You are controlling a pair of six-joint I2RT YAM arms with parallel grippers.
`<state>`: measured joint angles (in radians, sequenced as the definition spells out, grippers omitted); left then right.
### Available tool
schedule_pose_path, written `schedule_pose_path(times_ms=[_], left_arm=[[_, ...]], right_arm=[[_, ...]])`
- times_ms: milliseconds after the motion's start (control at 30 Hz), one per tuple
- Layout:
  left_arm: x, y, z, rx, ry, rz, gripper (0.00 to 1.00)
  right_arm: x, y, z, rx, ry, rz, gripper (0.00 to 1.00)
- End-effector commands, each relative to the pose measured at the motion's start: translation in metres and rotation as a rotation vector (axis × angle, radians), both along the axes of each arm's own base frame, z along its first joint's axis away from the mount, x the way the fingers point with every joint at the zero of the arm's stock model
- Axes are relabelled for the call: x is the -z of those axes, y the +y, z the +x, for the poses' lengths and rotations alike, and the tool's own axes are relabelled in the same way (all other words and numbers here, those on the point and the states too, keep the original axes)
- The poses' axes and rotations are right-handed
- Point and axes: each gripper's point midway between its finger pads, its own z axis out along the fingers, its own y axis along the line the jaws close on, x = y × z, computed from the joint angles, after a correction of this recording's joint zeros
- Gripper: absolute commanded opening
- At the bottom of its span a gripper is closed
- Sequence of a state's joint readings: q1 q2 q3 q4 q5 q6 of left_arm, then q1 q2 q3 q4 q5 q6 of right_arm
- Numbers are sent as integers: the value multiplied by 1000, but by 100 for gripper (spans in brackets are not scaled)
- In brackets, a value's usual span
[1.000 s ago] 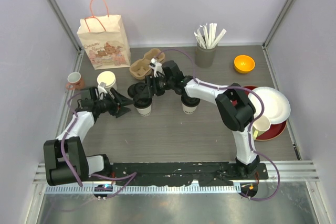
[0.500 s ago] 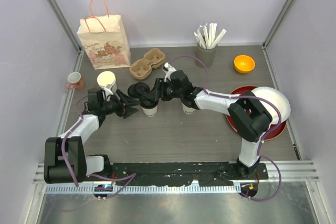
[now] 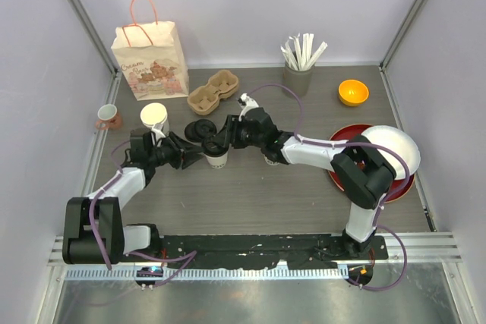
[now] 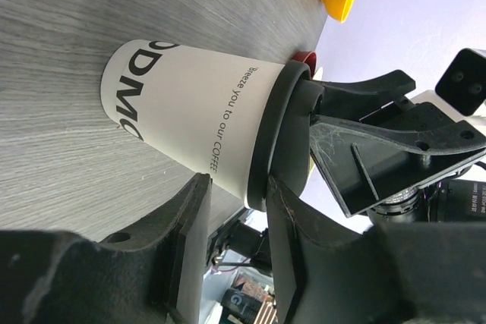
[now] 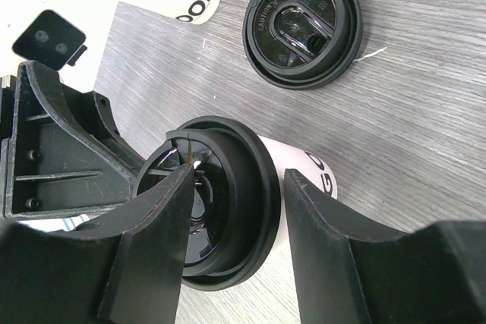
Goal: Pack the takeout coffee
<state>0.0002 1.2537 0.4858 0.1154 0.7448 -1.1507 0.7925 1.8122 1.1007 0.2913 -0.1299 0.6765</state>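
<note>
The takeout coffee (image 3: pixel 217 160) stands upright left of the table's middle, a cream-white printed cup (image 4: pixel 190 119) wearing a black lid (image 4: pixel 277 142). My left gripper (image 3: pixel 191 158) reaches it from the left, turned on its side. Its jaws (image 4: pixel 235 187) are open and straddle the lid's rim, one finger against the lid, the other just off the cup wall. My right gripper (image 3: pixel 220 143) comes from the right and above. It (image 5: pixel 239 176) is open around the lid (image 5: pixel 228 195), with a gap beside the cup wall (image 5: pixel 304 166).
Loose black lids (image 3: pixel 202 128) lie just behind the cup. A cup stack (image 3: pixel 154 117), pink mug (image 3: pixel 108 117), paper bag (image 3: pixel 149 58) and cardboard carrier (image 3: pixel 214 89) stand at the back left. Another cup (image 3: pixel 273 158) sits under the right arm. Straw holder (image 3: pixel 298 75), orange bowl (image 3: pixel 353 92), plates (image 3: pixel 395 158) right.
The right gripper moved slightly right, staying at the lidded cup. The left gripper moved right up to the cup. Both pairs of jaws have narrowed.
</note>
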Motion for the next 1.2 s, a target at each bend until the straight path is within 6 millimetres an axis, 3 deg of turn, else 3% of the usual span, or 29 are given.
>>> schedule_pose_path(times_ms=[0, 233, 633, 800, 1000, 1167], left_arm=[[8, -3, 2, -13, 11, 15, 36], [38, -10, -26, 1, 127, 24, 17], [70, -1, -39, 16, 164, 144, 0], [59, 6, -14, 20, 50, 217, 0], [13, -1, 21, 153, -197, 252, 0], [2, -3, 18, 305, -264, 313, 0]], right_arm=[[-17, 4, -6, 23, -9, 64, 50], [-3, -10, -15, 63, 11, 47, 48], [33, -31, -31, 111, 40, 62, 45], [31, -32, -30, 109, 32, 47, 44], [9, -26, -30, 68, -3, 58, 52], [-3, -17, -41, -40, 2, 40, 63]])
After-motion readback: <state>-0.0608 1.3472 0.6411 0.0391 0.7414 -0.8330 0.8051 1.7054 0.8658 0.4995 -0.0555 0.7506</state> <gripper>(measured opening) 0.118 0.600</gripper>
